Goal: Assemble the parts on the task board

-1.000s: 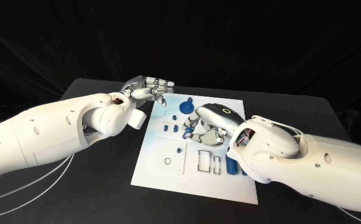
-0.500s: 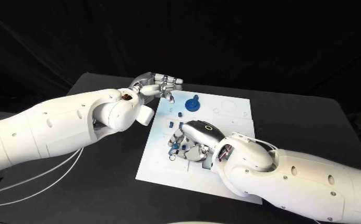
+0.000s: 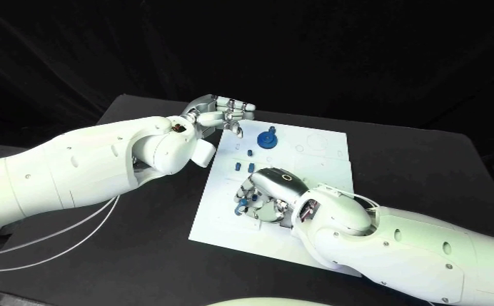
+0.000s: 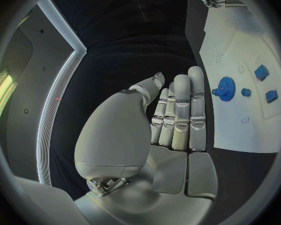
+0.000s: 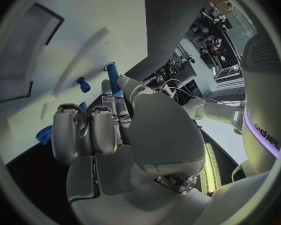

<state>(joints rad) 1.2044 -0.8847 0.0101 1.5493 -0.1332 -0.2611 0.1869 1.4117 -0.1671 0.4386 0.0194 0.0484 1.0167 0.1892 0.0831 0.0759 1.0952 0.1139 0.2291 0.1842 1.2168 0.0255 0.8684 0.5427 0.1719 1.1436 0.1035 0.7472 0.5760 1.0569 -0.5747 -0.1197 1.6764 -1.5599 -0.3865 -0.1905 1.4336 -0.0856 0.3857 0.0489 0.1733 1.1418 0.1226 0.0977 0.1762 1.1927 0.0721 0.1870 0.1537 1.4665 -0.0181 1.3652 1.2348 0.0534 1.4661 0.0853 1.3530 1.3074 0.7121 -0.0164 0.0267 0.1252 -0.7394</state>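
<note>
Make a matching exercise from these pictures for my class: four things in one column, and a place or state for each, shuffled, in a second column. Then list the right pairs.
Things
1. left hand
2. right hand
3. blue gear
4. task board

Places or states
A. white plate lying flat in the middle of the black table
B. stands on the board's far part, near the left hand
C. held at the board's far left corner, fingers straight, holding nothing
D. down over the board's near part, among small blue parts

Pairs: 1-C, 2-D, 3-B, 4-A
</note>
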